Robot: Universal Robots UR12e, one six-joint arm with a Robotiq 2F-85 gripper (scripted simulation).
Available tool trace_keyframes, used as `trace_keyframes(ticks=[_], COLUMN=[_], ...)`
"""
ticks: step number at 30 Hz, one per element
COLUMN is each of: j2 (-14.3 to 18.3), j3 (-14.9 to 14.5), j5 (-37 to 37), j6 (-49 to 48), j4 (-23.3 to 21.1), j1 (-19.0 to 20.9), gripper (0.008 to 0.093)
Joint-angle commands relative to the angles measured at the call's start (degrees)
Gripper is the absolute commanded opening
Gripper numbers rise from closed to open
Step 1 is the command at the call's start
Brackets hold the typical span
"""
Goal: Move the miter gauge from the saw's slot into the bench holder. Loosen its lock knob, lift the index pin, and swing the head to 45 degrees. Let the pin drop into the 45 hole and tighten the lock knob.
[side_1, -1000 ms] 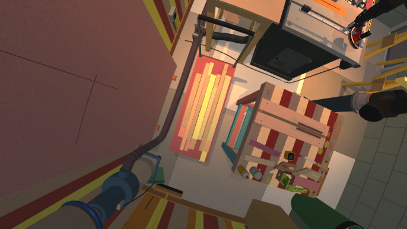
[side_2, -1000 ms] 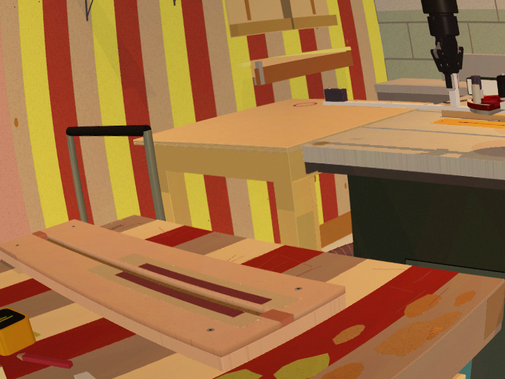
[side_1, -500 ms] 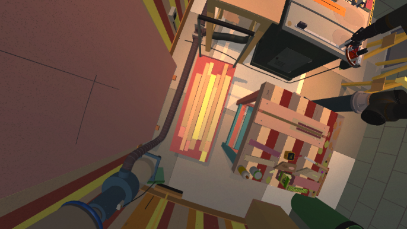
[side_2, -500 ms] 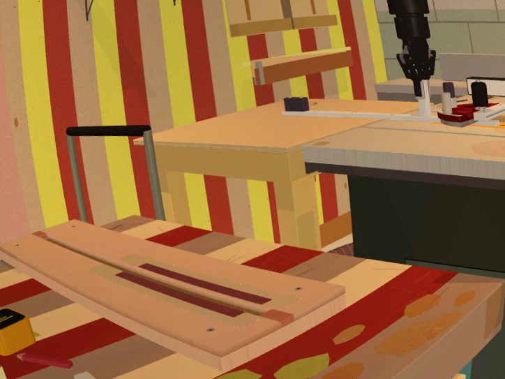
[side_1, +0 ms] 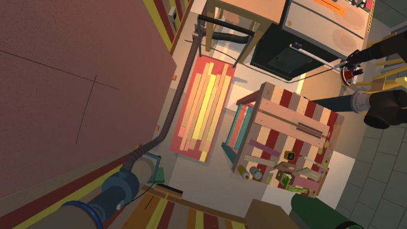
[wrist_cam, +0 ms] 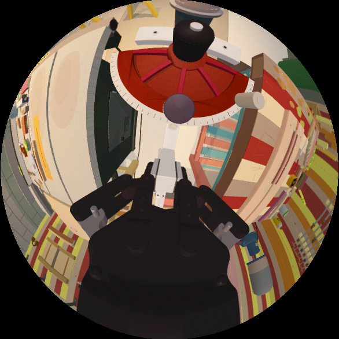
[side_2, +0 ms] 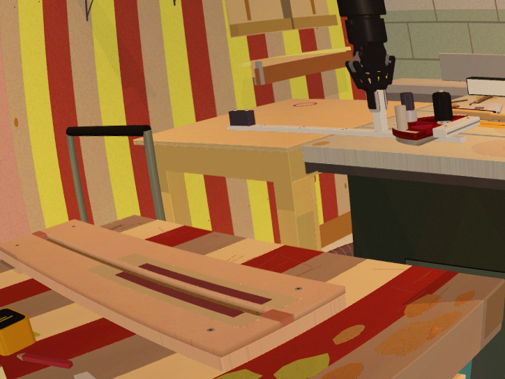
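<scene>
The miter gauge's long pale bar is partly hidden behind my fingers in the wrist camera, which shows its upright white handle and red protractor head. That handle is held in my closed gripper, and the gauge hangs in the air above the saw table, beyond its front edge. The red protractor head carries a black lock knob, a grey index pin knob and a cream peg. The bench holder, a wooden board with a long slot, lies on the striped workbench, lower and well away from the gauge.
A large brown panel fills the left of the side camera. A tan outfeed table adjoins the saw. Lumber lies on a red mat on the floor. A yellow tape measure and a red pencil sit beside the holder.
</scene>
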Motion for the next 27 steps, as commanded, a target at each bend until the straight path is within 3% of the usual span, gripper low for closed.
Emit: trace_keyframes(ticks=[1, 13, 27], j2=[-0.15, 1.1, 5.06], j3=[-0.36, -1.64, -5.94], j5=[0.0, 0.0, -0.01], j6=[0.89, 13.07, 25.46], j4=[-0.18, -0.15, 0.19], j1=[0.9, 13.06, 25.43], gripper=[0.008, 0.008, 0.008])
